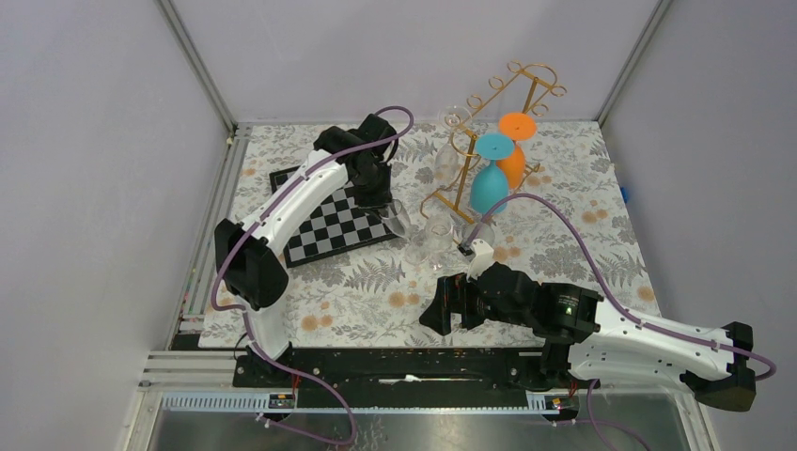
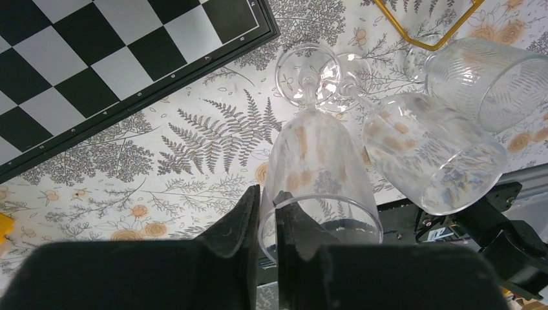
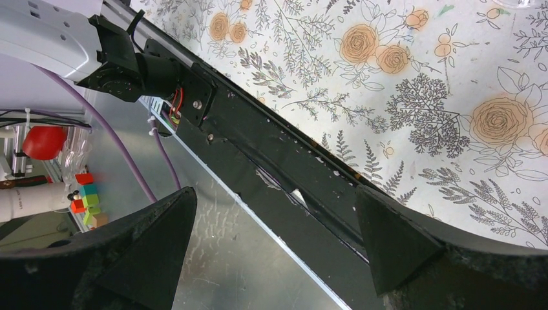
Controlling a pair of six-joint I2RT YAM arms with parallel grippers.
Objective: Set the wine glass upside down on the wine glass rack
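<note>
The wine glass [image 2: 316,174] stands upright on the flowered surface [image 1: 583,254], just off the corner of the chessboard [image 1: 343,221] and well short of the gold wine glass rack [image 1: 534,94] at the back. The left hand [image 2: 267,203] pinches the wall of the bowl at the rim, one finger inside and one outside.

From where I stand, that is a thin hold on slick glass, so I would lift it slowly and straight up. Two more clear glasses [image 2: 433,155] crowd right beside it, their feet close together, and a sideways pull could knock them. Only once it is above them would I turn the wrist over, because the weight of the bowl will lever against the pinch. Then the stem should go between the rails, with the foot resting on top. A teal glass [image 1: 489,183] and an orange glass [image 1: 515,160] already hang there upside down, so a free rail has to be picked; I cannot tell from here which rails are free.

The left arm reaches out over the chessboard, elbow high, wrist bent so the hand points down at the glass. The right arm lies folded low along the near edge. The right hand [image 3: 274,194] is spread wide and holds nothing.
</note>
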